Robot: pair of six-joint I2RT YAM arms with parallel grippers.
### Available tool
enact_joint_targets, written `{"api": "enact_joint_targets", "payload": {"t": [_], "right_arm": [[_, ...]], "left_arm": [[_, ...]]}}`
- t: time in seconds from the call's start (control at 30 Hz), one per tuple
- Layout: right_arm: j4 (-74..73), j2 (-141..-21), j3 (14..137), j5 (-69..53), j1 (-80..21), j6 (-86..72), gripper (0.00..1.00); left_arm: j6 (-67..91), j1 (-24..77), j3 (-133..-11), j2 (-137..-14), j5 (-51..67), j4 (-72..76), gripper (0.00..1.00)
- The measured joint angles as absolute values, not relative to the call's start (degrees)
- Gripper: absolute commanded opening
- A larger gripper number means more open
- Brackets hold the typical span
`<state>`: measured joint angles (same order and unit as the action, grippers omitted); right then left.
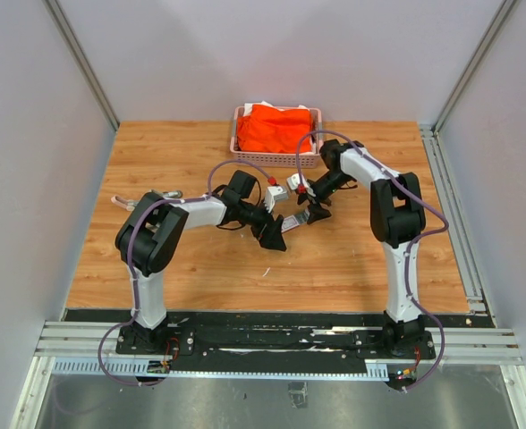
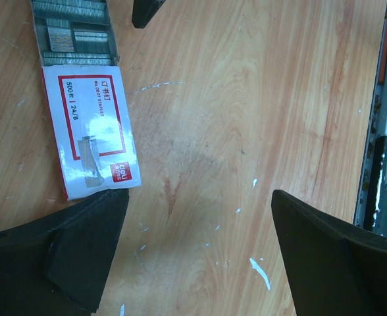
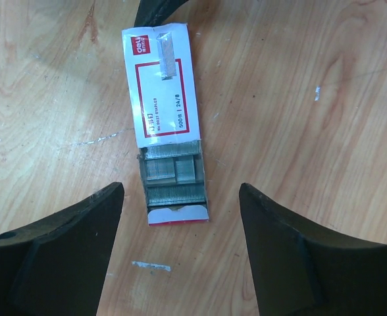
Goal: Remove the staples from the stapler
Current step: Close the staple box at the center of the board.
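Observation:
A small flat white box with a red label [image 2: 91, 135] lies on the wooden table between my two grippers; it also shows in the right wrist view [image 3: 160, 85] and the top view [image 1: 292, 222]. Its tray is slid out and holds silvery-grey staple strips [image 3: 174, 178], also seen in the left wrist view [image 2: 75, 33]. My left gripper [image 2: 200, 197] is open and empty, its left finger [image 2: 62, 250] at the box's closed end. My right gripper [image 3: 180, 191] is open and empty, straddling the tray end. Two small white-and-red blocks [image 1: 276, 193], my wrist cameras, sit on the grippers.
A pink basket [image 1: 236, 141] holding orange cloth stands at the back middle of the table. A small silvery object [image 1: 124, 201] lies at the left by the left arm's elbow. White paint flecks [image 2: 259, 273] mark the wood. Grey walls close in both sides.

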<state>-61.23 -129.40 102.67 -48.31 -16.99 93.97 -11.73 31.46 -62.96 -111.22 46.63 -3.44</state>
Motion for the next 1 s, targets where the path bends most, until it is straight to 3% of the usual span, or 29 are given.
{"api": "enact_joint_targets", "payload": {"t": [0.37,0.8,1.0], "right_arm": [[-57.95,-128.46,98.21,-48.64,-16.99,92.88,0.73],[-56.6,-128.14,97.69,-48.66,-17.89,92.29,0.61],[-56.55,-128.14,97.69,-48.66,-18.15,92.25,0.47]], "left_arm": [[-11.73,31.46,-62.96,-111.28,47.0,-3.05,0.98],[-11.73,31.46,-62.26,-111.35,47.51,-1.34,0.98],[-11.7,31.46,-62.17,-111.35,47.66,-1.06,0.98]]}}
